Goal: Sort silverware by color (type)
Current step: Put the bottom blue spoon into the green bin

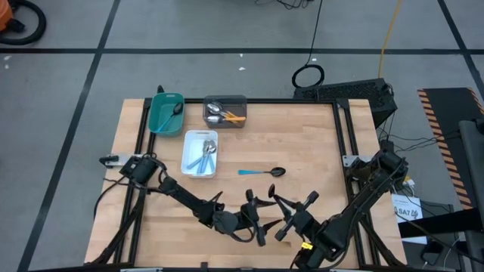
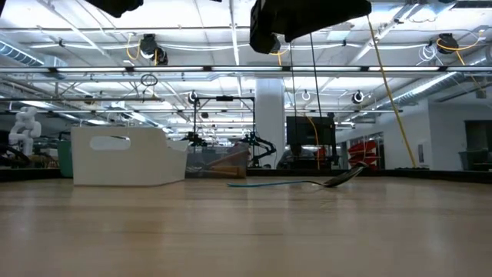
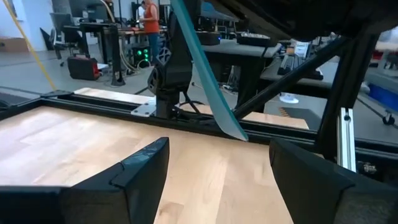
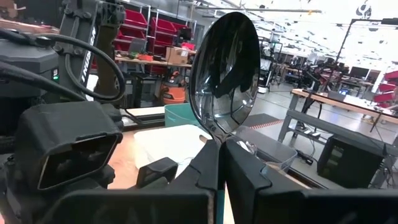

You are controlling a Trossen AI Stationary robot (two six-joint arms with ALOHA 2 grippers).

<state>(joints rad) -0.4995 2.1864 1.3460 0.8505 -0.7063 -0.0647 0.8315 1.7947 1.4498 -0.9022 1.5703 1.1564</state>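
two matte black jointed arms (image 1: 181, 195) with looping black cables and blocky, angular black fingers (image 3: 134, 171).

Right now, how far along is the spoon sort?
Done: spoons lie in the teal tray, grey tray and white tray. In hand: right gripper shut on a black-bowled spoon, left gripper open beside it. Left: one blue-handled spoon on the table.

1. Your overhead view is evenly lit; shadows on the table (image 1: 302, 143) are faint.
2. Ceiling strip lights glare in your low view.
3. Spoon bowl (image 4: 225, 74) mirrors the room lights.
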